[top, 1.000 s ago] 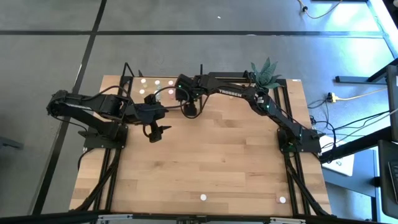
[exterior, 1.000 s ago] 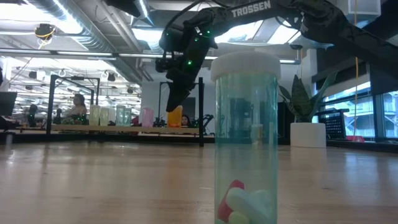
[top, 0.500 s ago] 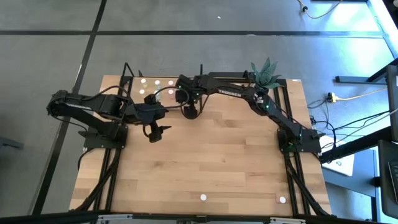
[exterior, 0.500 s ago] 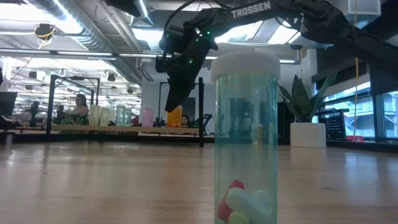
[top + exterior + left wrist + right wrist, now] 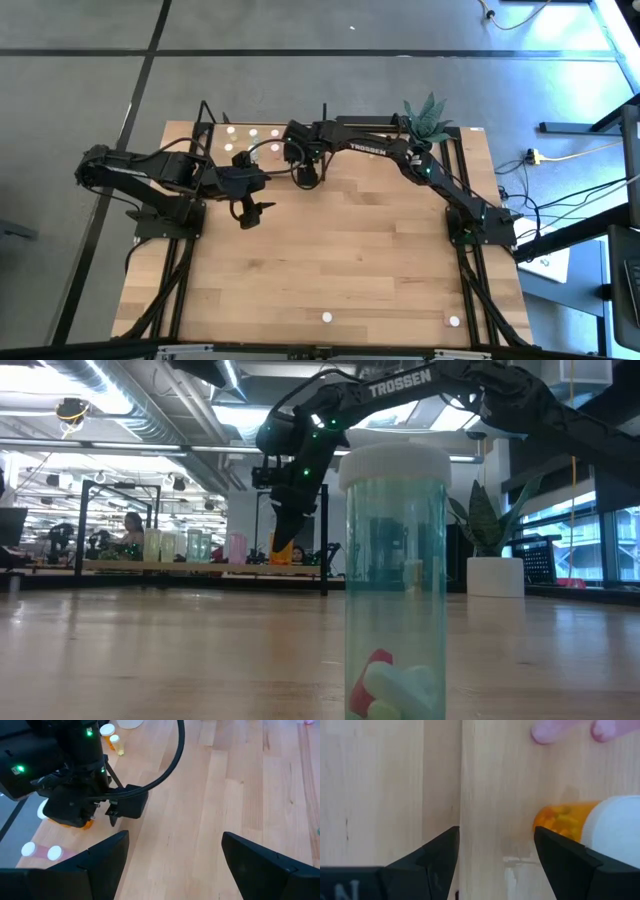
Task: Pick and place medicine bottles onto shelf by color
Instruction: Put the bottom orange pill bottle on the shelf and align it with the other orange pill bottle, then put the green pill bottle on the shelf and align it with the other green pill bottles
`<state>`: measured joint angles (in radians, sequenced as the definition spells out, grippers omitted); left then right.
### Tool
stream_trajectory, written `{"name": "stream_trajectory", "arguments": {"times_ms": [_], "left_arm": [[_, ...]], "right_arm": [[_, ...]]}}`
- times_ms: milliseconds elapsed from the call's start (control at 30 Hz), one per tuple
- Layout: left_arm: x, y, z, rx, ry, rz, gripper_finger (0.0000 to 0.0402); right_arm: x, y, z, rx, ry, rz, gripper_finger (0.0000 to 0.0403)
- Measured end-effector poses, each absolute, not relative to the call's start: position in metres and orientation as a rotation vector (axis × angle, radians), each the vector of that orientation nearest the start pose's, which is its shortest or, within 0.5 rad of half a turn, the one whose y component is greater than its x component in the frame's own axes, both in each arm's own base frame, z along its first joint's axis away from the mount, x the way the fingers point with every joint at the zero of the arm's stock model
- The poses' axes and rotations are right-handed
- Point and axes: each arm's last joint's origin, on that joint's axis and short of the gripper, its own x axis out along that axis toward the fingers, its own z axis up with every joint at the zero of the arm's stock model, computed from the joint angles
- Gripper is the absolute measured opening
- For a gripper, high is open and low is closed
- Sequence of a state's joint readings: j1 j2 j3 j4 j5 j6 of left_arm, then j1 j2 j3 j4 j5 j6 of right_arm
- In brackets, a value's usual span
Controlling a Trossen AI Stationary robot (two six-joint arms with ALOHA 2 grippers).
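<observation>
Most bottles stand on the shelf (image 5: 245, 140) just beside the open, empty right gripper (image 5: 308, 178); two bottles (image 5: 327, 318) wait far away, left gripper (image 5: 250, 215) open and empty too

White-capped medicine bottles (image 5: 252, 132) are seen on the shelf (image 5: 215, 135) at upper left; a green-tinted bottle (image 5: 395, 580) stands upright in the low view's foreground.

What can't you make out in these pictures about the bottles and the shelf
- Shelf, high view: both arms cover part of it; bottle colours there too small to tell.
- Orange bottle, right wrist view: cut off by the edge, beside the open right gripper.
- Green-tinted bottle, low view: hides the table behind it.
- Left gripper, open, holds nothing.
</observation>
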<state>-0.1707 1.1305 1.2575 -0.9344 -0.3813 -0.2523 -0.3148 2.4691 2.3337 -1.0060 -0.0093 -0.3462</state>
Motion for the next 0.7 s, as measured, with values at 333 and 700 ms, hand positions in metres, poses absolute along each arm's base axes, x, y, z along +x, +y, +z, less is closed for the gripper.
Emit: {"name": "stream_trajectory", "arguments": {"times_ms": [333, 700], "left_arm": [[0.207, -0.025, 0.365, -0.018, 0.745, 0.294, 0.0312], [0.207, -0.025, 0.364, -0.019, 0.745, 0.295, 0.0312]], "right_arm": [[0.491, -0.158, 0.205, -0.068, 1.16, 0.002, 0.0259], [0.478, -0.136, 0.261, -0.05, 1.083, 0.055, 0.0259]]}}
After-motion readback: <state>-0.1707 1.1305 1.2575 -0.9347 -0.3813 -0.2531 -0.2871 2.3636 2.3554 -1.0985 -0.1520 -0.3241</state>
